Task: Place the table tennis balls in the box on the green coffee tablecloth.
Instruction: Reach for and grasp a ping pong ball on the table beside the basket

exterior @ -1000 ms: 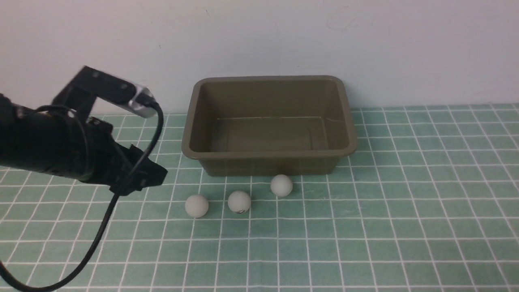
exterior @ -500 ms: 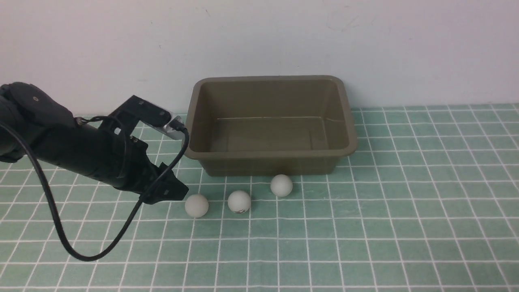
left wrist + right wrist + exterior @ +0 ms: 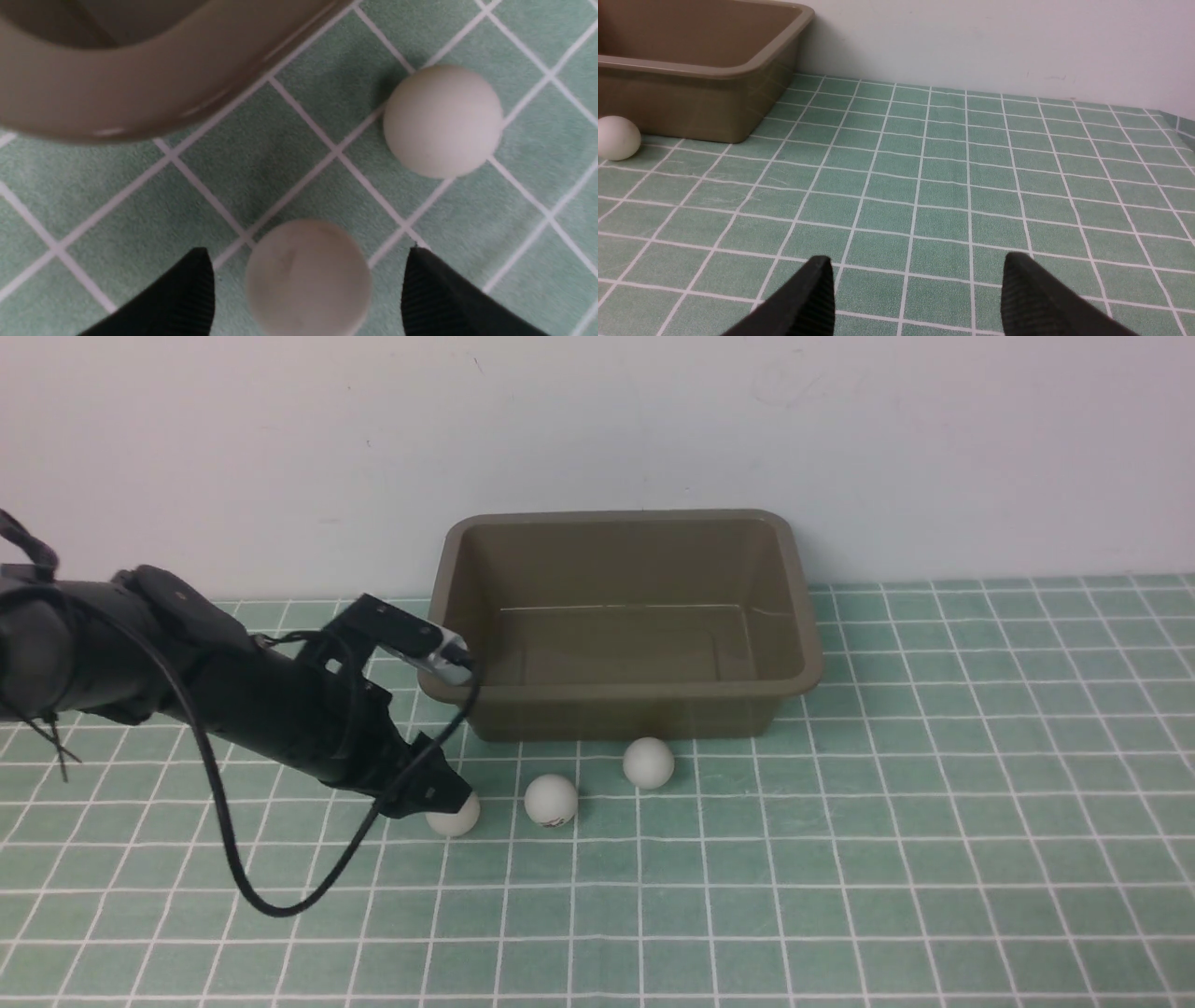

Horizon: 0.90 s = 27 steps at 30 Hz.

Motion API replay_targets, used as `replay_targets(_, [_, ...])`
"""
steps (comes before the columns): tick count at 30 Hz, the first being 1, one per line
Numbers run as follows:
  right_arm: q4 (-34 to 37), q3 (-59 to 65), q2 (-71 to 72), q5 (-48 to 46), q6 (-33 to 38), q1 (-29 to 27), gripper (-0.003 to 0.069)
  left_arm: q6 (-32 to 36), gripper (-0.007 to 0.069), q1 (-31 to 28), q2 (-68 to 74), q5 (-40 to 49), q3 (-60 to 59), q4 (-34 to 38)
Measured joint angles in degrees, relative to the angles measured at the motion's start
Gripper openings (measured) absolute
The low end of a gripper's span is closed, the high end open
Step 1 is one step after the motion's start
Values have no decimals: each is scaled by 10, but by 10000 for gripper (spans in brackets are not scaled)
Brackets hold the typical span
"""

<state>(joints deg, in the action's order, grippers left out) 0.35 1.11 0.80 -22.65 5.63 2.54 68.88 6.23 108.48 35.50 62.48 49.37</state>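
Observation:
Three white table tennis balls lie on the green tablecloth (image 3: 840,821) in front of the olive-brown box (image 3: 621,686): a left ball (image 3: 461,814), a middle ball (image 3: 550,800) and a right ball (image 3: 648,763). My left gripper (image 3: 439,793) is open and low over the left ball. In the left wrist view that ball (image 3: 308,277) sits between the two open fingertips with gaps on both sides, the middle ball (image 3: 443,120) lies beyond, and the box corner (image 3: 140,88) is close. My right gripper (image 3: 915,280) is open and empty over bare cloth; the right wrist view shows one ball (image 3: 616,137) by the box (image 3: 700,70).
A white wall (image 3: 597,429) stands right behind the box. The left arm's black cable (image 3: 271,896) loops down onto the cloth in front of the arm. The box is empty inside.
My left arm has moved right and down toward the balls, from beside the box's left end to over the left ball. The balls and box have not moved.

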Motion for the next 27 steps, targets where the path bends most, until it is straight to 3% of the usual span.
replay_targets(10, [0, 0, 0, 0, 0, 0, 441, 1, 477, 20, 20, -38, 1, 2])
replay_targets(16, [0, 0, 0, 0, 0, 0, 441, 1, 352, 24, 25, -45, 1, 1])
replay_targets(19, [0, 0, 0, 0, 0, 0, 441, -2, 351, 24, 25, -45, 1, 1])
replay_targets(24, [0, 0, 0, 0, 0, 0, 441, -10, 352, 21, 1, -8, 1, -3])
replay_targets(27, [0, 0, 0, 0, 0, 0, 441, -28, 352, 14, -52, 67, 1, -12])
